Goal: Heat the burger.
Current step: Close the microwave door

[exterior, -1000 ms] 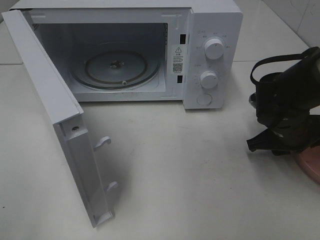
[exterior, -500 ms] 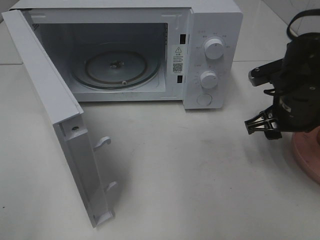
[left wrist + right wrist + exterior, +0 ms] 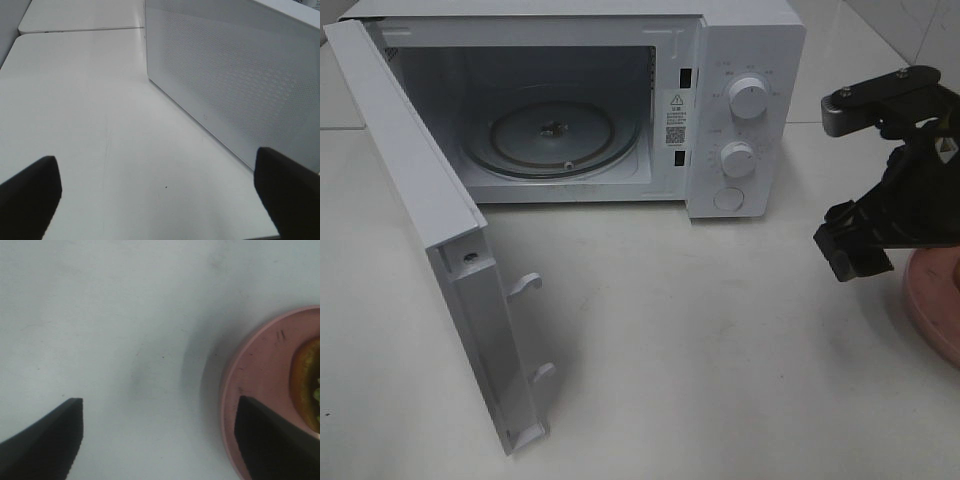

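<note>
Both tools are gaping empty; right tool point(image 3: 157, 440) is hanging beside the plated burger point(image 3: 307, 385).

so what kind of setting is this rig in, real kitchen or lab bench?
Probably a lab bench staged as a kitchen corner. A white countertop microwave stands door-open with its glass turntable bare, on a plain white tabletop; a pink round plate carries a burger. No sink, stove or cabinets show.
</note>
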`<action>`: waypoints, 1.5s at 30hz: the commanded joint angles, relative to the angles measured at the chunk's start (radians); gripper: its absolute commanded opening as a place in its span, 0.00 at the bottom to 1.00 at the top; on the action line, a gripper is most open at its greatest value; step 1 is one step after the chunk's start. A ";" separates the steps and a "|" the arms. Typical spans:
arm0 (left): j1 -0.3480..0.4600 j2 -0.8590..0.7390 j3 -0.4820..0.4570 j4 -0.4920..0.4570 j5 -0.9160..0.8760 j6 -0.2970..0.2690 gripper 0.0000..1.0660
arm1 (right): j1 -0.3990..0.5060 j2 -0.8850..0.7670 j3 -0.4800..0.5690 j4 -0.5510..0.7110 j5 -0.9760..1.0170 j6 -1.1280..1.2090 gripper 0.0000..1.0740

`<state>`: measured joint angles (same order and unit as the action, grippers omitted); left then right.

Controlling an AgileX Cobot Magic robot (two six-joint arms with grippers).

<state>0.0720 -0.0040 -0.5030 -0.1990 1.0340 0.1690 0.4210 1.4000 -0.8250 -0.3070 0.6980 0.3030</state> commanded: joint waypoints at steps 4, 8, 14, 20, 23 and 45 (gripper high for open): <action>-0.003 -0.024 0.004 -0.002 -0.001 -0.001 0.94 | 0.001 -0.130 -0.003 0.155 0.066 -0.173 0.74; -0.003 -0.024 0.004 -0.002 -0.001 -0.001 0.94 | 0.001 -0.238 -0.003 0.185 0.112 -0.185 0.73; -0.003 -0.024 0.004 -0.002 -0.001 -0.001 0.94 | 0.001 -0.343 -0.002 0.187 0.177 -0.199 0.72; -0.003 -0.024 0.004 -0.002 -0.001 -0.001 0.94 | 0.001 -0.484 -0.002 0.186 0.243 -0.214 0.71; -0.003 -0.024 0.004 -0.002 -0.001 -0.001 0.94 | -0.002 -0.597 0.009 0.182 0.272 -0.218 0.71; -0.003 -0.024 0.004 -0.002 -0.001 -0.001 0.94 | -0.223 -1.216 0.295 0.203 0.318 -0.218 0.71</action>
<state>0.0720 -0.0040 -0.5030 -0.1990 1.0340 0.1690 0.2080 0.2030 -0.5330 -0.1090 1.0100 0.1010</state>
